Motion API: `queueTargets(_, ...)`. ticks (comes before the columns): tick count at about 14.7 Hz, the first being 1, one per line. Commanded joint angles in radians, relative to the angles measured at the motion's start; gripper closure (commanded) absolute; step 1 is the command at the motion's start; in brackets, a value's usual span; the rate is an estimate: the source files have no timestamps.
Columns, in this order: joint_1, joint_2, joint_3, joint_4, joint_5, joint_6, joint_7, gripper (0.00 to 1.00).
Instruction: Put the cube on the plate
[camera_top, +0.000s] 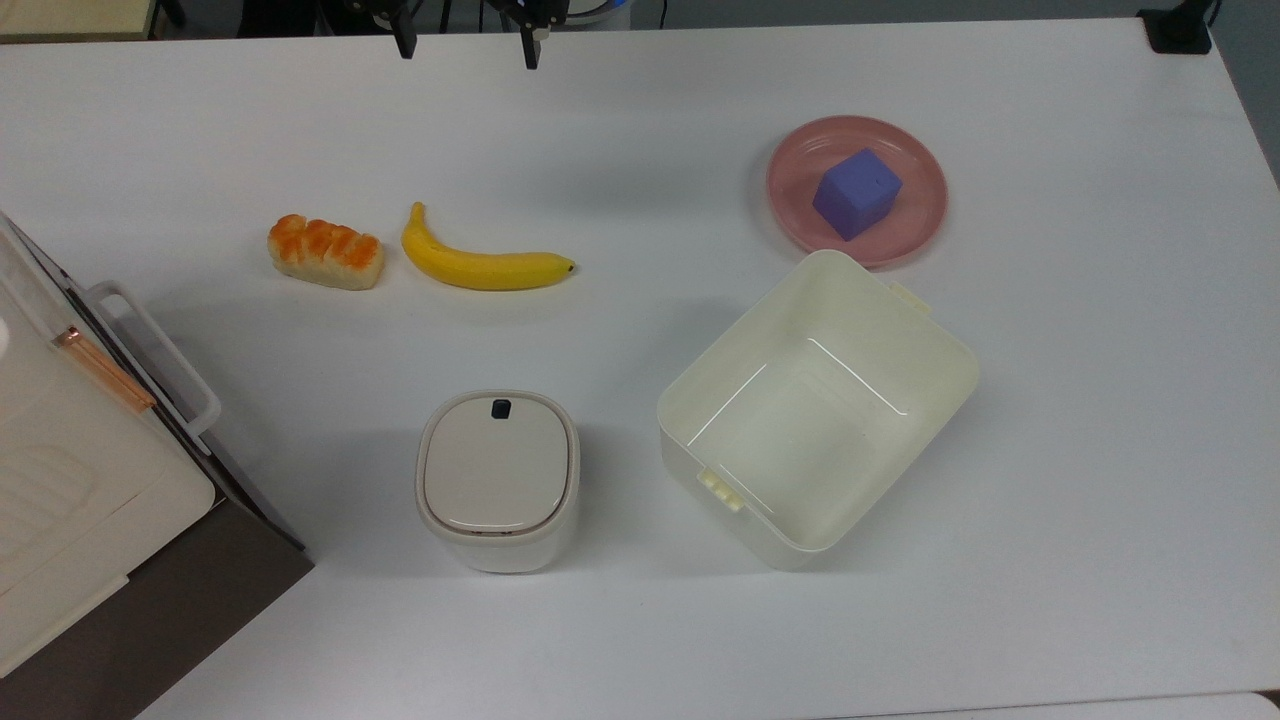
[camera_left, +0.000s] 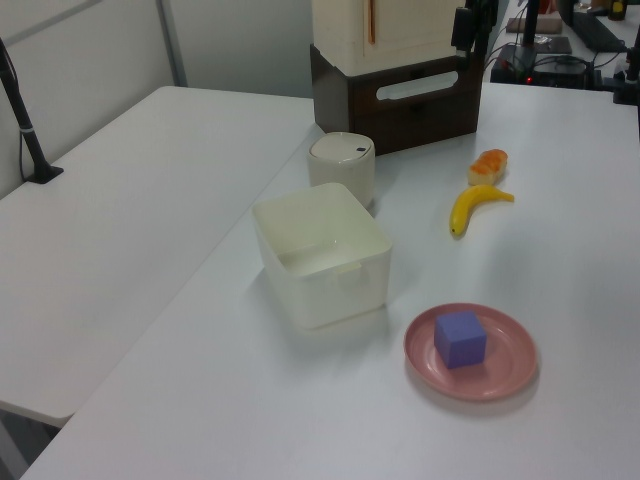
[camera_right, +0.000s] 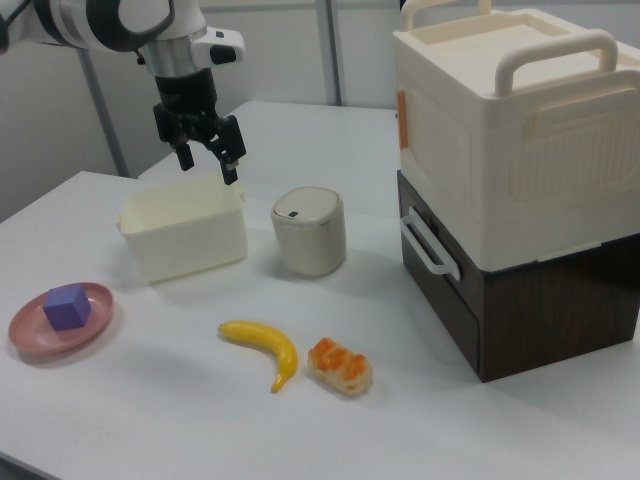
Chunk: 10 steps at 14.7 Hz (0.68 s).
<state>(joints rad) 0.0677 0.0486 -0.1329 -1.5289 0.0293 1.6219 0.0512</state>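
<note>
The blue-violet cube (camera_top: 857, 193) rests inside the round pink plate (camera_top: 800, 160), near its middle, at the top view's upper right. In the left view the cube (camera_left: 460, 338) sits on the plate (camera_left: 510, 372) close to the front; in the right view the cube (camera_right: 66, 306) and plate (camera_right: 28, 335) lie at the far left. My gripper (camera_top: 467, 45) hangs open and empty at the far table edge, well away from the plate. The gripper (camera_right: 208, 163) hovers high above that edge, fingers spread.
A cream rectangular tub (camera_top: 820, 420) stands empty just in front of the plate. A banana (camera_top: 480, 268) and a bread piece (camera_top: 325, 252) lie mid-table. A small lidded bin (camera_top: 498, 478) stands near the front. A cream box on a brown drawer unit (camera_top: 80, 480) fills the top view's left.
</note>
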Motion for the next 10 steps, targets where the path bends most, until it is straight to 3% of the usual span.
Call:
queueTargets(1, 0.018, -0.004, -0.025, 0.001, 0.018, -0.002, 0.022, 0.00)
queueTargets(10, 0.023, -0.003, -0.020, 0.001, 0.017, -0.002, 0.007, 0.00)
